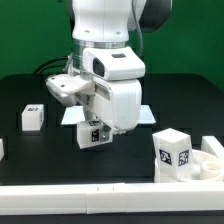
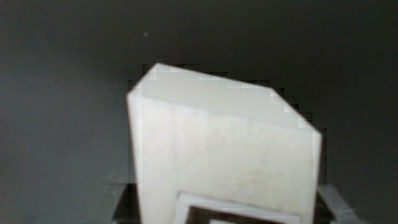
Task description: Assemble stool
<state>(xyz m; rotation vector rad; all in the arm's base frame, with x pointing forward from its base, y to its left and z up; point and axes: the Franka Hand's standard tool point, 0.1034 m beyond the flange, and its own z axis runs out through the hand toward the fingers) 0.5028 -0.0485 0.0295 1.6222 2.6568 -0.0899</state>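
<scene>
The leg [image 1: 92, 136] is pinched tight in the gripper [image 1: 94, 121], hanging right under it, low over the tabletop [image 1: 40, 158]. The seat [image 1: 209, 168] is sat well apart from the gripper, so the leg is probably best held upright and lined up carefully before being lowered in.

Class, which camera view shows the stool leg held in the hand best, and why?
The wrist view: the leg fills the frame close up, with two of its faces and the edge of a tag visible. The exterior view shows it below the hand, small and partly hidden.
</scene>
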